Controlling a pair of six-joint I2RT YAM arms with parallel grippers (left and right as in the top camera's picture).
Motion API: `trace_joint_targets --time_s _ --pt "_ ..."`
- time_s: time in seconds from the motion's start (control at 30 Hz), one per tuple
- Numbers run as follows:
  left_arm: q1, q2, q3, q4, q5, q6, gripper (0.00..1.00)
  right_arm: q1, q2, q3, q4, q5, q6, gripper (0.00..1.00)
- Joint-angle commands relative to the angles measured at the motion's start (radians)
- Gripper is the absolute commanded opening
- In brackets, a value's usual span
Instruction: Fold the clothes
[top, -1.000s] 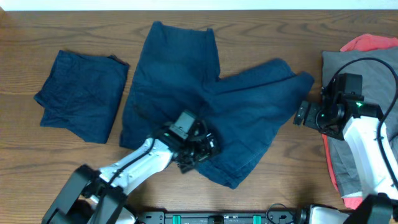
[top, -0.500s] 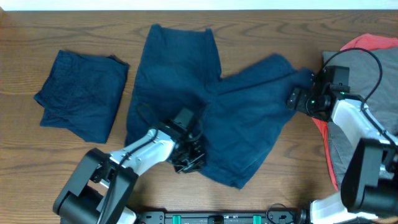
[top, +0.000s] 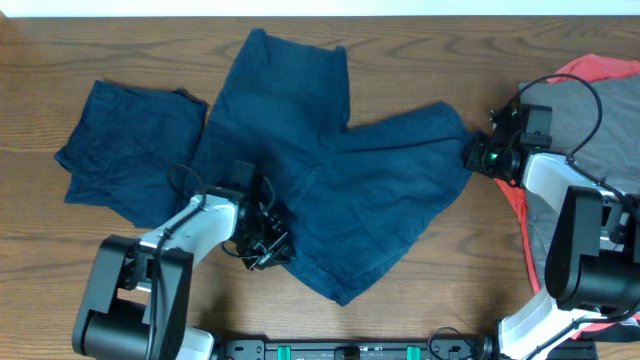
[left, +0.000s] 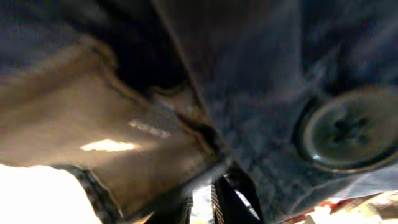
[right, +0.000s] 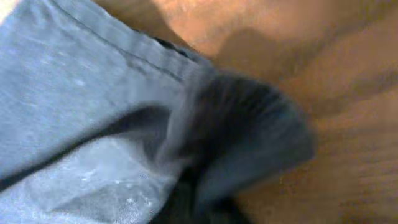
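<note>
From above, the spread shorts (top: 330, 170) lie open across the middle of the worktop (top: 450, 300), one leg pointing to the far edge and the other out to the right. A folded navy piece (top: 130, 150) sits just to their left, its edge touching or slightly under them. At the right edge a grey garment (top: 590, 130) lies over a red garment (top: 590, 68). The left hand (top: 264, 244) is at the near-left edge of the shorts, by the waist. The right hand (top: 473, 156) is at the tip of the right-pointing leg, between the shorts and the grey garment. This view does not show how either hand's fingers stand.

The left wrist camera fills that in. Navy cloth (left: 249, 68) hangs right across the lens, with a round button (left: 348, 127) and a paler inner band visible — details the overhead camera cannot resolve. Two dark fingers (left: 233, 199) show at the bottom edge, almost together, and the cloth runs down into them, so this hand is clamped on the waist edge.

The right wrist camera shows the hem of the shorts (right: 81, 93) gathered into a bunch at the bottom centre — pinched there by this hand, though its fingers are mostly hidden. Bare worktop (right: 348, 93) lies beyond.
</note>
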Motion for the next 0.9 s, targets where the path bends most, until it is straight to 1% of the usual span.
trace_joint_targets --time_s 0.0,0.1,0.17,0.3,0.4,0.47,0.53,0.67,0.77,0.8,0.87 --pt "0.044 0.058 -0.044 0.06 -0.249 0.084 0.15 -0.014 -0.024 -0.005 -0.037 -0.014 0.011 0.01" --pt "0.055 0.058 -0.044 0.075 -0.249 0.093 0.15 -0.037 -0.128 -0.005 -0.117 0.013 -0.004 0.01" --pt "0.055 0.058 -0.044 0.074 -0.247 0.113 0.15 -0.049 -0.233 -0.005 -0.223 0.103 -0.003 0.01" --pt "0.055 0.058 -0.044 0.062 -0.247 0.157 0.15 -0.056 -0.422 -0.005 -0.458 0.353 0.011 0.01" --pt "0.055 0.058 -0.044 0.061 -0.248 0.178 0.15 -0.056 -0.509 -0.005 -0.621 0.481 0.039 0.01" --pt "0.056 0.058 -0.043 0.063 -0.248 0.187 0.15 -0.056 -0.542 -0.006 -0.704 0.486 0.05 0.01" --pt "0.064 0.058 -0.033 0.063 -0.251 0.217 0.16 -0.056 -0.549 -0.006 -0.749 0.475 0.067 0.01" --pt "0.101 0.058 0.022 0.05 -0.251 0.294 0.16 -0.053 -0.547 -0.01 -0.804 0.418 0.073 0.01" --pt "0.146 0.058 0.091 0.001 -0.251 0.336 0.17 -0.053 -0.547 -0.01 -0.833 0.4 0.103 0.01" --pt "0.164 0.058 0.119 -0.022 -0.251 0.354 0.22 -0.052 -0.547 -0.011 -0.839 0.4 0.108 0.01" --pt "0.199 0.058 0.171 -0.067 -0.251 0.373 0.25 -0.053 -0.547 -0.011 -0.85 0.399 0.114 0.01"
